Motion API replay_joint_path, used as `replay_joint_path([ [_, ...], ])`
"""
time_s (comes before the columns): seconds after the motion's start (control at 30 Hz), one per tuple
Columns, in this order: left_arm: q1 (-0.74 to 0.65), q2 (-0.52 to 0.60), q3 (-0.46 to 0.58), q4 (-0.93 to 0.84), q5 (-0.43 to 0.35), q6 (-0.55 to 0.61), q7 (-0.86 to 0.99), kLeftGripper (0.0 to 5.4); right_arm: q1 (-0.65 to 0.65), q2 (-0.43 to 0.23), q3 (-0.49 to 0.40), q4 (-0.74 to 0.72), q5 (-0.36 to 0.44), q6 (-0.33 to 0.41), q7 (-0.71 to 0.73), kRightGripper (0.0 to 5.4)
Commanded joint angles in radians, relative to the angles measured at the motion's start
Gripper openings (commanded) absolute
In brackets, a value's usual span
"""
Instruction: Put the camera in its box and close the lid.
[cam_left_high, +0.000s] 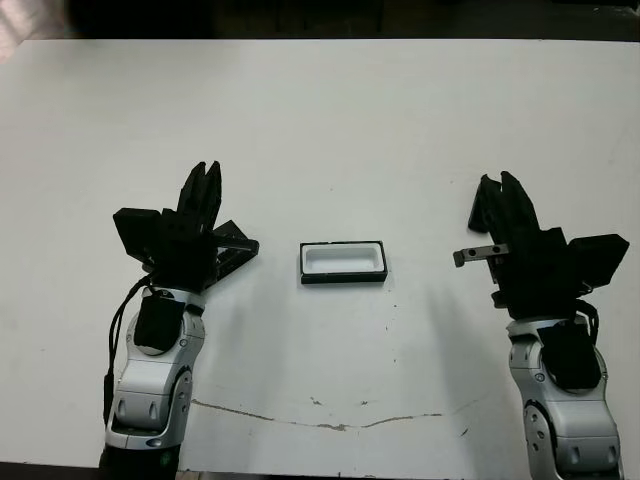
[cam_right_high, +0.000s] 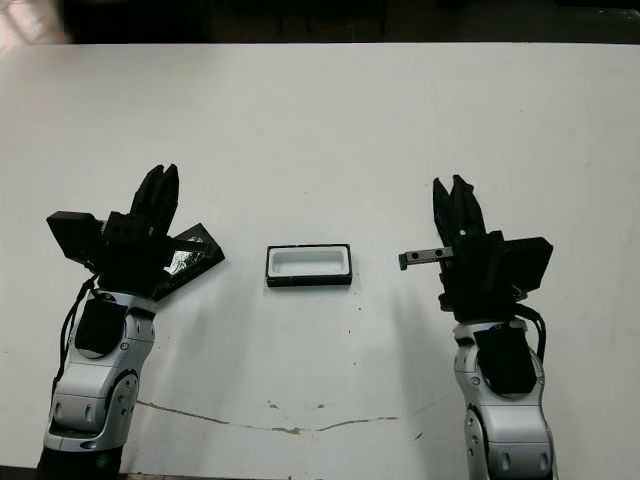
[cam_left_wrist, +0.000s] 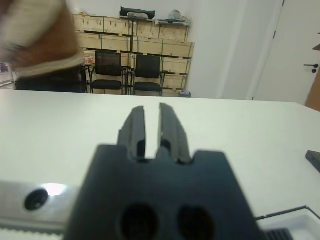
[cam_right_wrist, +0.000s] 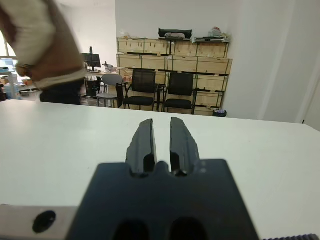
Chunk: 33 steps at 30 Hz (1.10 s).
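White table (cam_left_high: 320, 120), seen from the head camera: the box (cam_left_high: 342, 262) sits open at its middle, white lining up, long side running across my view, midway between the two arms. The lid (cam_right_high: 192, 262) lies flat just left of the box and apart from it, turned at an angle, partly under the left gripper (cam_left_high: 203, 178). That gripper's fingers point away from me, drawn together to a thin slit with nothing in them. The right gripper (cam_left_high: 503, 187) is well to the right of the box, its fingers likewise closed up and empty. A short grey bar (cam_left_high: 478, 253) sticks out sideways from its body toward the box; I cannot tell whether that is the camera or part of the wrist.

From the left wrist, I see the two fingers (cam_left_wrist: 171, 131) nearly parallel with only a narrow gap, bare tabletop beyond them. A white-lined corner of the box (cam_left_wrist: 295, 223) shows at the picture's edge. A blurred person (cam_left_wrist: 42, 47) stands past the far side of the table.

From the right wrist, the fingers (cam_right_wrist: 182, 142) are again almost touching, over bare table, with the same blurred person (cam_right_wrist: 42, 47), chairs (cam_right_wrist: 180, 90) and stacked crates behind.
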Motion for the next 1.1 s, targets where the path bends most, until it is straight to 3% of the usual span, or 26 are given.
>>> replay_joint_path([
  [0.03, 0.017, 0.0, 0.001, 0.003, 0.005, 0.015, 0.006, 0.02, 0.005, -0.009, -0.006, -0.003, -0.001, 0.027, 0.002, 0.0],
  [0.2, 0.003, -0.003, 0.0, 0.016, 0.005, 0.017, 0.009, 0.02, -0.023, -0.001, -0.014, 0.016, -0.029, 0.047, -0.029, 0.0],
  [0.43, -0.005, 0.002, -0.004, 0.04, 0.013, -0.015, 0.002, 0.02, -0.132, 0.081, -0.013, 0.055, -0.17, 0.239, -0.217, 0.0],
  [0.53, -0.004, 0.005, -0.002, 0.045, 0.013, -0.024, 0.0, 0.0, -0.179, 0.087, -0.013, 0.096, -0.211, 0.312, -0.243, 0.1],
  [0.87, -0.008, 0.003, -0.002, 0.046, 0.002, -0.014, -0.003, 0.0, -0.362, 0.096, -0.07, 0.409, -0.232, 0.357, -0.321, 2.07],
  [1.1, -0.009, 0.006, 0.002, 0.052, -0.001, -0.022, -0.015, 0.0, -0.413, 0.113, -0.101, 0.531, -0.18, 0.311, -0.327, 3.62],
])
